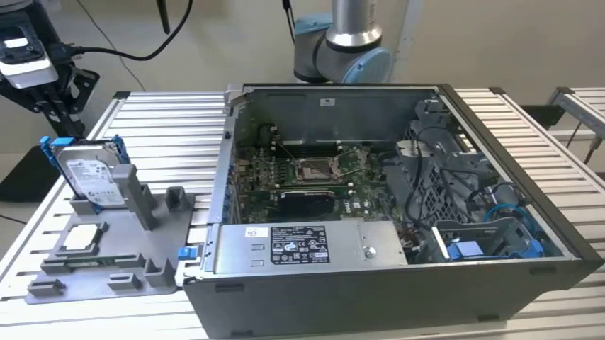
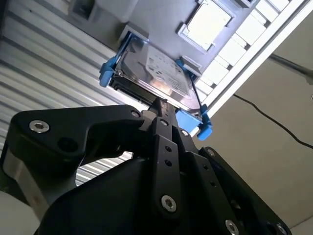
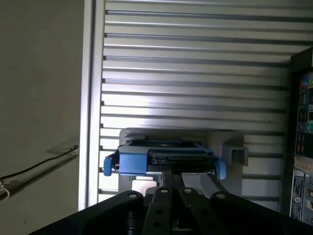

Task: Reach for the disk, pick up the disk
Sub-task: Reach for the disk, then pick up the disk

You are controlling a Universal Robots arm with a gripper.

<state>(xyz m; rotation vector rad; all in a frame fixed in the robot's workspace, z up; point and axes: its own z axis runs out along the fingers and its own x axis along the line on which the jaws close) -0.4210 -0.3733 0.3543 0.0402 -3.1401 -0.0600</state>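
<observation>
My claw [image 3: 173, 175] hangs just above the disk [image 1: 90, 170], fingers drawn together on nothing, as far as I can judge. The disk stands on edge in a slot of the grey holder [image 1: 104, 287], toward the exterior view's left on the slatted tabletop [image 1: 170, 134]. I'd judge it stiff, dense for its size, smooth on the metal faces and unkind to knocks. Its blue bracket [image 1: 117, 147] looks springy, so the firm hold is across the flat faces at the bare upper edge, not on the plastic. Just beside it a grey post [image 1: 142, 195] crowds one face. Lower on the holder lies a small silver chip [image 1: 83, 237]. Well apart, the open computer case [image 1: 378, 304] with its long grey box [image 1: 293, 244] looks like no obstacle.
</observation>
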